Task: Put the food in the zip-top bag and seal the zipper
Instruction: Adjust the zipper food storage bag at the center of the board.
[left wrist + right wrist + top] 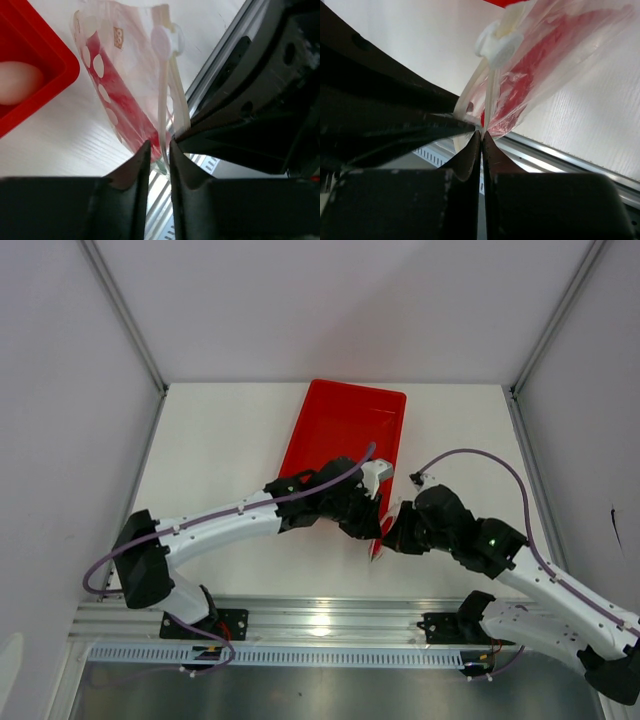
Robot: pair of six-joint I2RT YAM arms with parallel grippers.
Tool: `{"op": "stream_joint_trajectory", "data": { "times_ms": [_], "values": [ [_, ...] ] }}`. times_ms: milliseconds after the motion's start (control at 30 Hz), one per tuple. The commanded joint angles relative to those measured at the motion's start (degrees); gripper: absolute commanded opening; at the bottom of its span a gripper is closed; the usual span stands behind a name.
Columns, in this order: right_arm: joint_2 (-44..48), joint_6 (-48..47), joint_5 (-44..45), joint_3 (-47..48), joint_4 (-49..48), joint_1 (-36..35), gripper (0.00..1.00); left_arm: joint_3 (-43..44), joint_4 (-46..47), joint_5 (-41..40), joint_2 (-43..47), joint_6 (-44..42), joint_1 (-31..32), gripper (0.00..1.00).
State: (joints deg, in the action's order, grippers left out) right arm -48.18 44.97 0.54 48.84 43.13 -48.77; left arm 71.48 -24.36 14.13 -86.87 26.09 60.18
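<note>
Just off the near end of the red tray [55, 70], the right gripper [481, 136] has its fingers pressed fully together on the end of the zip-top bag [130, 75], where the zipper [161, 105] runs out. The left gripper [159, 156] stands beside it, its fingers only a sliver apart with the zipper strip running up between them. The gap looks wider than the strip, so I judge it not yet clamped; whether a pad touches the plastic I cannot tell.

The step looks to be taking a second hold on the track. To do it well, the left fingers should close squarely across the strip, close to the right pinch, with the crinkly film taut and untwisted.

Farther along the track sits the white slider [162, 37]. Red shows through the film, chili or print I cannot say. Beyond, inside the tray, lies the pale pinkish-white ball [15, 82], not yet bagged, so the mouth must open before any sealing.
</note>
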Motion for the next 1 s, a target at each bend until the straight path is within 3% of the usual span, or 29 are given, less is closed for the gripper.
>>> {"op": "stream_joint_trajectory", "data": {
  "times_ms": [0,100,433,567,800,967],
  "values": [
    [1.60,1.08,-0.89,0.12,0.80,-0.97,0.00,2.43,0.28,-1.12,-0.84,-0.16,-0.50,0.15],
    [2.57,2.75,2.62,-0.06,4.57,-0.89,0.00,2.00,-0.33,-1.56,-0.32,-0.51,-0.51,0.01],
    [4.32,10.04,10.27,-1.47,11.97,-1.06,0.00,-0.20,-4.54,-7.97,4.51,0.11,1.07,0.01],
    [6.17,12.86,9.31,-4.62,11.80,-1.50,0.02,-0.29,-6.66,-11.40,5.92,0.37,2.30,0.01],
    [7.93,17.43,8.96,-8.31,9.87,-4.48,0.03,1.46,-7.63,-13.87,2.68,1.95,5.29,0.01],
    [9.34,18.49,9.31,-8.94,8.98,-5.72,0.10,3.31,-7.46,-13.87,-1.81,3.00,7.58,0.01]
  ]
}}
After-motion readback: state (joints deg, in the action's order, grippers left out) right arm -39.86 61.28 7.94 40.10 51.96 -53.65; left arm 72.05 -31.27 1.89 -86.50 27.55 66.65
